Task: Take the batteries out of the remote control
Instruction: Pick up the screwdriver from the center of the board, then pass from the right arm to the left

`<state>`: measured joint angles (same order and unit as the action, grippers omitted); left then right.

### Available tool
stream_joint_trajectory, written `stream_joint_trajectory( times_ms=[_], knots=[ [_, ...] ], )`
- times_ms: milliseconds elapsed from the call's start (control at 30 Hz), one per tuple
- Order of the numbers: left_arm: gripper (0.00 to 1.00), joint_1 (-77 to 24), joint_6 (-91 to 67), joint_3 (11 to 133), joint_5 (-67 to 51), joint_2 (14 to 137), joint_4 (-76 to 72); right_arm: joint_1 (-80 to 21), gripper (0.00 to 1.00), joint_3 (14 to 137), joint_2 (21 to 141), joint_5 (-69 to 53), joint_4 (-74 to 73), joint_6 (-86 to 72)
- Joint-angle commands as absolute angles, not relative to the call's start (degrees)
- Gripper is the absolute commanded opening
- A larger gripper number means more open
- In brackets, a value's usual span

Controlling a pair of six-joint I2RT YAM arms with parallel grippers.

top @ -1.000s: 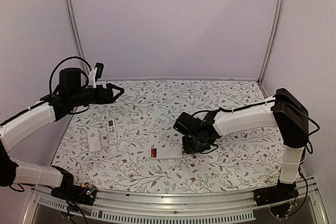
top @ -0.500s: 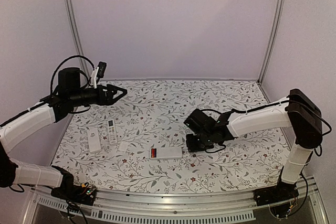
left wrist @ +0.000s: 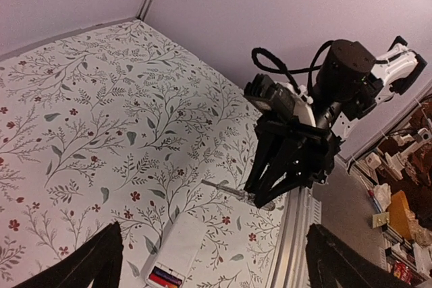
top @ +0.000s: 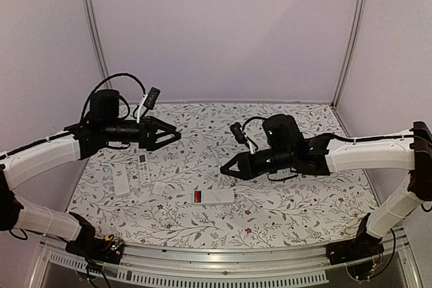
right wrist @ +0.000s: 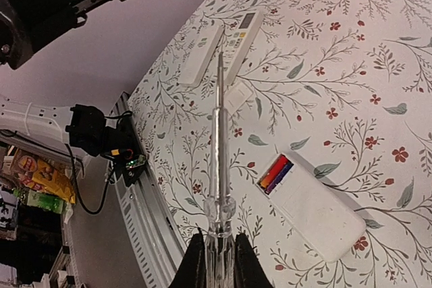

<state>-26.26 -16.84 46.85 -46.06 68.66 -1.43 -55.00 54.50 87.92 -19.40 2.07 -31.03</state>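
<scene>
A white remote control (top: 217, 196) lies face down on the table with its compartment open. The red and dark batteries (top: 197, 197) sit inside it at its left end. The wrist views show the same remote (right wrist: 320, 210) (left wrist: 181, 241) and batteries (right wrist: 277, 173) (left wrist: 165, 278). My right gripper (right wrist: 217, 244) is shut on the clear handle of a long thin stick tool (right wrist: 217, 133). It hovers just right of and above the remote (top: 226, 168), with the tool pointing left. My left gripper (top: 172, 137) is open and empty, raised well above the table behind the remote.
Two more white remotes (top: 121, 181) (top: 144, 168) lie at the left of the floral table. A small white cover (top: 160, 188) rests beside them. A metal rail (top: 223, 261) runs along the near edge, and walls close off the back and both sides.
My right gripper shut on the stick tool, lifted off the table and swung to point left at the remote. My left gripper moved right, toward the middle.
</scene>
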Motion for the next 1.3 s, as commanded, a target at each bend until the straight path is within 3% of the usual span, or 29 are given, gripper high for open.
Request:
stream_joint_trajectory(
  times_ms=[0, 100, 567, 733, 1000, 1267],
  knots=[
    [0.91, -29.24, -15.61, 47.28, -51.19, 71.02, -2.2, -54.85, 0.0, 57.93, 88.72, -31.42, 6.65, -28.26],
    [0.82, -30.0, -16.44, 47.61, -54.32, 72.98, -2.61, -54.91, 0.0, 59.94, 90.4, -33.42, 5.98, -27.92],
    [0.6, -30.59, -20.13, 47.49, -60.66, 76.58, -6.07, -55.03, 0.0, 63.97, 95.05, -36.24, 5.46, -26.48],
    [0.45, -30.67, -21.5, 47.24, -62.08, 77.3, -7.73, -55.15, 0.0, 64.68, 96.45, -36.73, 6.35, -26.6],
    [0.35, -30.64, -21.71, 47.25, -61.98, 77.52, -7.71, -55.28, 0.0, 64.69, 96.34, -37.0, 6.67, -26.81],
    [0.09, -30.59, -21.72, 47.37, -62.38, 77.7, -7.65, -55.28, 0.0, 64.7, 96.67, -36.3, 8.0, -26.85]
  ],
)
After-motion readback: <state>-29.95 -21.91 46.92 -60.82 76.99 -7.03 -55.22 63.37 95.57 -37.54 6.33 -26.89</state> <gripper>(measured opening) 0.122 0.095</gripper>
